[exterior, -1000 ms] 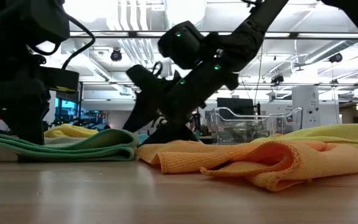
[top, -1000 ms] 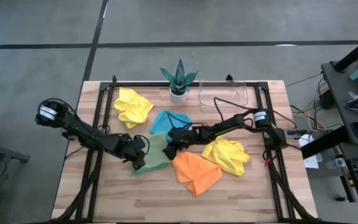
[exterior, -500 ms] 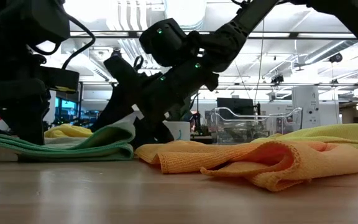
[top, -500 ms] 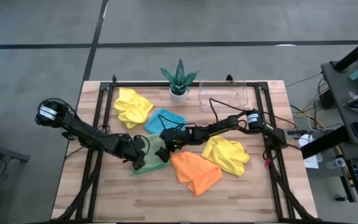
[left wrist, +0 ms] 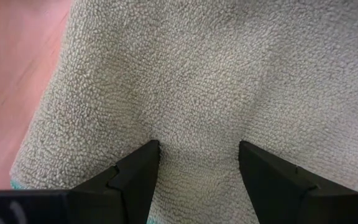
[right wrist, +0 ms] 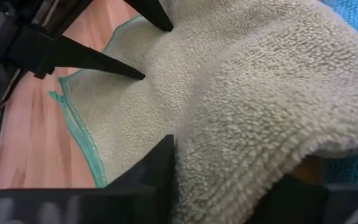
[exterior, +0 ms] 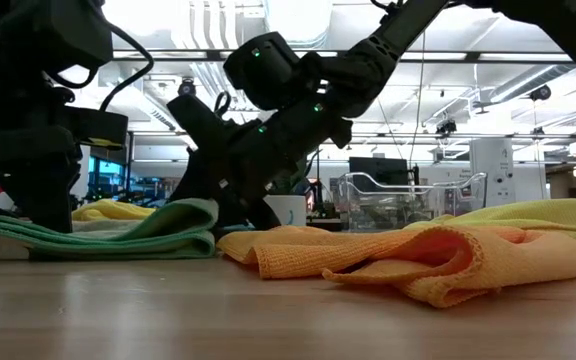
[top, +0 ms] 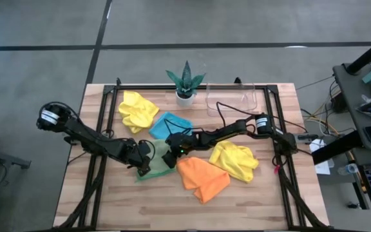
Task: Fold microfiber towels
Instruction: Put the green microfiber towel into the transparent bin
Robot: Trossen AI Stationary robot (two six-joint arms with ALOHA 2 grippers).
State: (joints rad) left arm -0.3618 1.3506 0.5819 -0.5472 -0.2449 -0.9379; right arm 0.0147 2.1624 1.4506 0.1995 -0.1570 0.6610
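The sage green towel point(top: 158, 158) lies between my two grippers at the table's middle, folded at its near side in the low view point(exterior: 118, 235). My left gripper point(top: 143, 162) stands open on the towel's left part point(left wrist: 197, 74). My right gripper point(top: 171, 147) reaches in from the right and is closing on the towel's right part. Around it lie a sky blue towel point(top: 172, 124), an orange towel point(top: 201, 177), a yellow towel point(top: 234, 160) at the right and another yellow towel point(top: 137, 109) at the far left. My left gripper presses its two spread fingertips point(left wrist: 143, 163) down on the sage towel near its left edge, coming steeply from above. The towel lies flat on the table under them. My right gripper is closing on a raised fold point(right wrist: 241, 124) at the sage towel's right side between its two fingers, slanting down from the table's right. That side stands lifted point(exterior: 200, 210) while the rest lies on the table.
A potted plant point(top: 185, 84) and a clear plastic tray point(top: 230, 100) stand at the far edge. A black frame point(top: 102, 129) runs around the tabletop. Bare wood shows along the near edge point(top: 172, 212).
My right gripper has gone toward the table's left, closer to my left gripper, and is closing on the sage towel's right side. That side has risen off the table, while the left part stays flat under my left gripper.
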